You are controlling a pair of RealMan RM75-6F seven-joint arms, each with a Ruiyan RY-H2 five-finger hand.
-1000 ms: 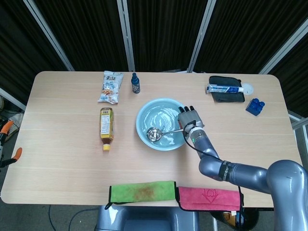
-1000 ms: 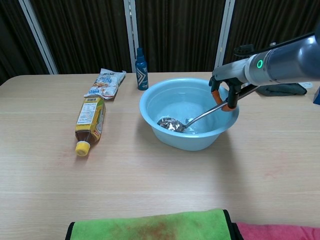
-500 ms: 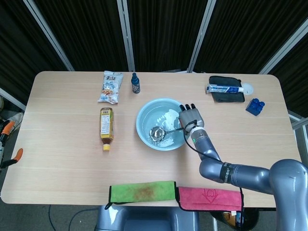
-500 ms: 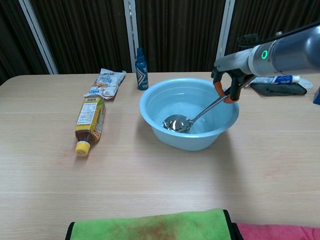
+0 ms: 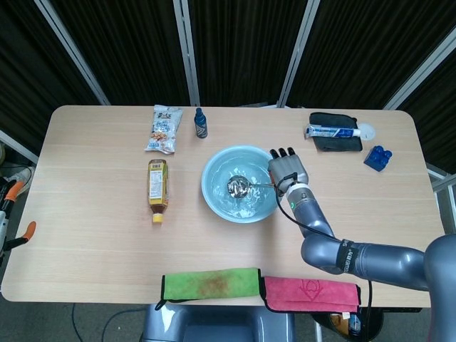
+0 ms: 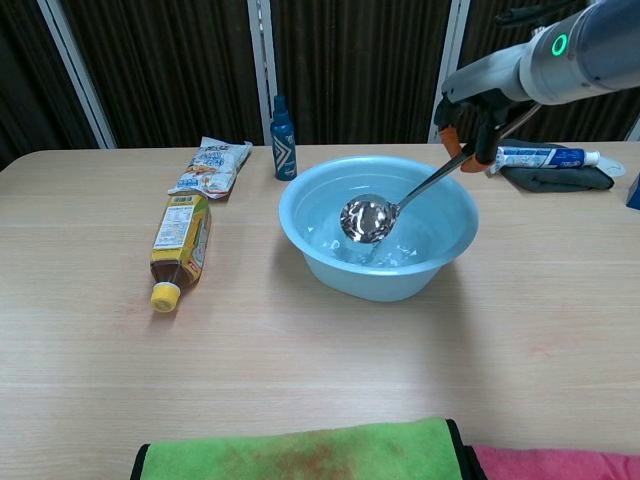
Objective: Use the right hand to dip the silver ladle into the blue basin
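Note:
The blue basin [image 5: 214,196] [image 6: 300,225] stands mid-table with water in it. My right hand [image 5: 287,171] [image 6: 478,130] grips the handle of the silver ladle above the basin's right rim. The ladle's bowl [image 5: 238,187] [image 6: 366,218] hangs raised over the water inside the basin, its handle slanting up to the hand. My left hand is visible only at the left edge of the head view.
A tea bottle [image 5: 157,189] [image 6: 178,237] lies left of the basin. A snack bag [image 5: 164,129] and a small blue bottle [image 5: 201,123] [image 6: 283,127] are behind it. A black pouch with a toothpaste tube [image 5: 332,131], a blue block [image 5: 377,157], and green [image 5: 210,283] and pink cloths [image 5: 310,293] at the front edge.
My right hand has risen and lifted the ladle's bowl from the basin's bottom to above the water. The water now ripples.

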